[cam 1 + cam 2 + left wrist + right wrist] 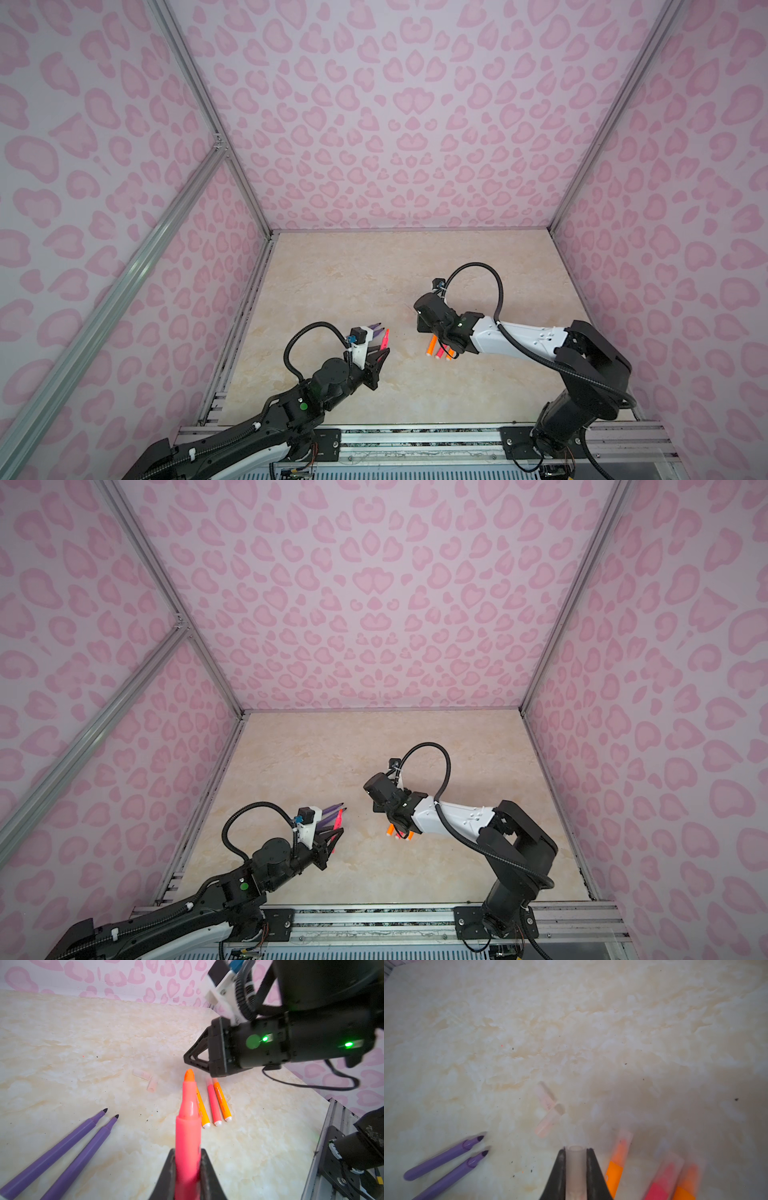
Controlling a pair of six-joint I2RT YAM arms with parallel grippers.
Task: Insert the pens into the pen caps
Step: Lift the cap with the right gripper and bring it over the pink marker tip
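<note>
Above the table (332, 282), my left gripper (188, 1152) is clamped on the pink pen (188, 1122), whose tip points out ahead of the fingers towards the right gripper (575, 1149). That one is closed on a clear cap (575, 1167), open end forward as far as I can tell. The two stand apart.

I judge the step is mating them: I line up both axes first, then close in slowly and push straight, with no sideways load.

Two purple pens (52, 1151) lie bare beside the left gripper. Three capped pens (214, 1103) lie under the right one, and two loose caps (146, 1079) just ahead of it.
</note>
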